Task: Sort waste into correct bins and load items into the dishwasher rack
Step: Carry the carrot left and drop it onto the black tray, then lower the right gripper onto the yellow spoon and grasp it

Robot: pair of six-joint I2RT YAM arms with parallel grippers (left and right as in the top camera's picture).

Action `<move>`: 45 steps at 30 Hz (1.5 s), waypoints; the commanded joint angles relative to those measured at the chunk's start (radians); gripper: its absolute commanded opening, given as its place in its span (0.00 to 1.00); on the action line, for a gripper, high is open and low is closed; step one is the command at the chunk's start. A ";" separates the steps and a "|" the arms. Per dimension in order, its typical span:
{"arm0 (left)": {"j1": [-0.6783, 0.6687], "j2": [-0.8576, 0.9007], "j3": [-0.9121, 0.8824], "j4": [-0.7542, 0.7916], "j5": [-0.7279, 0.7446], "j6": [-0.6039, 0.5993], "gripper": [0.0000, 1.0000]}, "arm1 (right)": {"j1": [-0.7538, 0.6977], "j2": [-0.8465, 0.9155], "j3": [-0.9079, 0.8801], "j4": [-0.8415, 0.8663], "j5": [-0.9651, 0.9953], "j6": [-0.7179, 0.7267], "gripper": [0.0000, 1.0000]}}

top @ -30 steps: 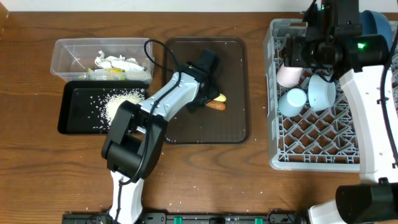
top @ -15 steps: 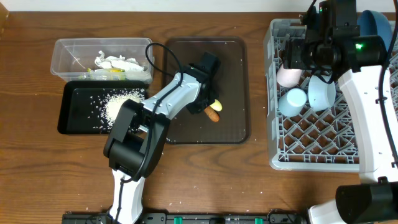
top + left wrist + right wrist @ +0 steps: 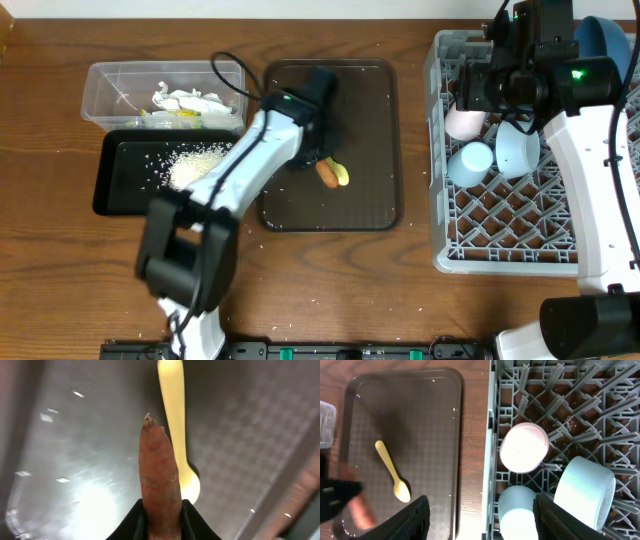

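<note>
My left gripper is shut on the orange-brown carrot piece, holding it over the brown tray. In the left wrist view the carrot piece sticks out from between the fingertips of the gripper, with the yellow spoon lying on the tray below it. The spoon shows beside the carrot from overhead. My right gripper is open and empty over the left side of the grey rack. The rack holds the pink cup, light blue cup, bowl and dark blue plate.
The clear tub at the far left holds crumpled paper. The black tray in front of it holds rice. A few grains lie on the table by the front edge. The right wrist view shows the spoon on the tray.
My left arm has swung left and carried the carrot piece a little left across the brown tray, off the spoon's side. The right arm has not moved.
</note>
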State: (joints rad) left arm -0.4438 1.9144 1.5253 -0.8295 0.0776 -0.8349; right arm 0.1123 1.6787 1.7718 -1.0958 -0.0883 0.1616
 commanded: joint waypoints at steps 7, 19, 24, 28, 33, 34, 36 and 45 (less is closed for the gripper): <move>0.289 -0.114 0.023 -0.204 -0.169 -0.080 0.09 | 0.018 0.005 -0.009 0.003 0.013 0.014 0.65; 0.562 -0.035 -0.159 -0.098 -0.205 -0.241 0.10 | 0.187 0.061 -0.082 0.167 -0.069 0.044 0.66; 0.579 -0.002 -0.193 -0.058 -0.206 -0.240 0.11 | 0.319 0.145 -0.098 0.274 -0.069 0.062 0.67; 0.579 0.014 -0.193 -0.059 -0.207 -0.238 0.17 | 0.404 0.233 -0.098 0.332 -0.066 0.064 0.66; 0.579 0.017 -0.193 -0.062 -0.229 -0.216 0.30 | 0.452 0.336 -0.098 0.344 -0.066 0.093 0.61; 0.579 0.017 -0.193 -0.062 -0.229 -0.212 0.33 | 0.455 0.349 -0.098 0.339 -0.067 0.097 0.60; 0.579 0.017 -0.193 -0.062 -0.229 -0.206 0.42 | 0.458 0.375 -0.098 0.319 -0.077 0.101 0.60; 0.589 -0.022 -0.163 -0.093 -0.228 -0.114 0.64 | 0.459 0.407 -0.104 0.239 -0.081 0.115 0.64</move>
State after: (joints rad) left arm 0.1352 1.9224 1.3312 -0.9020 -0.1318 -1.0004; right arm 0.5678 2.0731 1.6730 -0.8513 -0.1623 0.2604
